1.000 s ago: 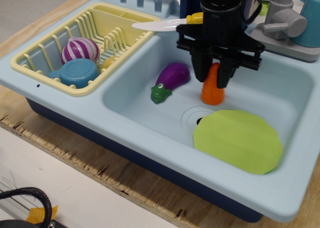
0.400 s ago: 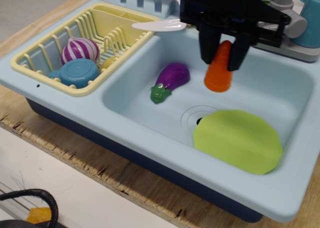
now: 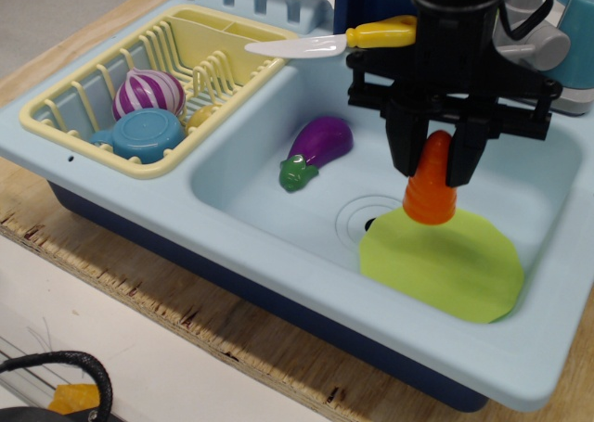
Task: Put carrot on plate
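The orange ridged carrot (image 3: 430,191) hangs wide end down, its narrow tip clamped between the black fingers of my gripper (image 3: 434,160). Its wide base is over the back left edge of the lime-green plate (image 3: 445,262), which lies flat on the sink floor at the front right. I cannot tell whether the base touches the plate or hovers just above it. The gripper is shut on the carrot and comes straight down from above.
A purple eggplant (image 3: 317,149) with a green cap lies in the sink (image 3: 251,209) left of the carrot. The drain (image 3: 364,214) is beside the plate. A yellow dish rack (image 3: 102,153) holds a striped ball and a blue cup. A toy knife (image 3: 325,40) and a grey faucet (image 3: 529,32) are behind.
The gripper lifted the carrot from the sink floor, carried it right and toward the front, and lowered it over the plate's back left edge.
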